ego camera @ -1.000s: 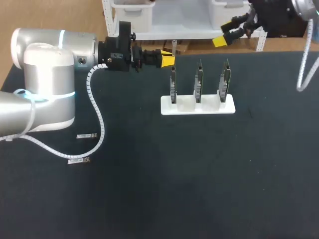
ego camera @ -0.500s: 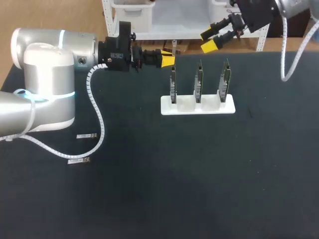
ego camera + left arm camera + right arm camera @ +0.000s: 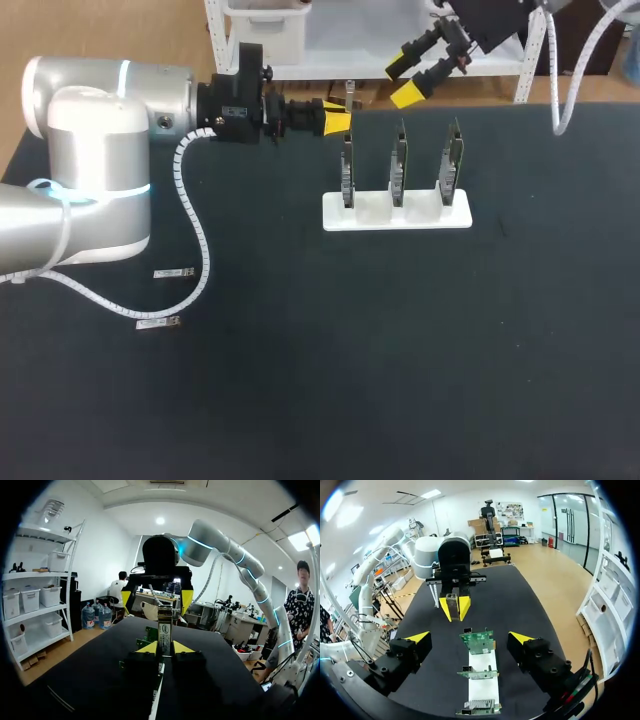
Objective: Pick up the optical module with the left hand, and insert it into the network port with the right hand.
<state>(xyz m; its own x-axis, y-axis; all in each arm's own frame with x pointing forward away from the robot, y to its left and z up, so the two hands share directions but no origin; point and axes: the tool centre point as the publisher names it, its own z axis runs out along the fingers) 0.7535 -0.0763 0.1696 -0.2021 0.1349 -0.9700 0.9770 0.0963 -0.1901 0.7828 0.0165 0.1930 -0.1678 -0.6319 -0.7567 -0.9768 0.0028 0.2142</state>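
Standing upright at upper centre, the module point(image 3: 349, 95) is pinched between the left jaws; the right jaws, spread wide, are seen just to its upper right, facing it.

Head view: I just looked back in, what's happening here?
The left tool is shut on the optical module, near the far edge of the table by the white stand of three network cards. The right tool hangs open beyond that edge, facing it. The module isn't inserted yet.
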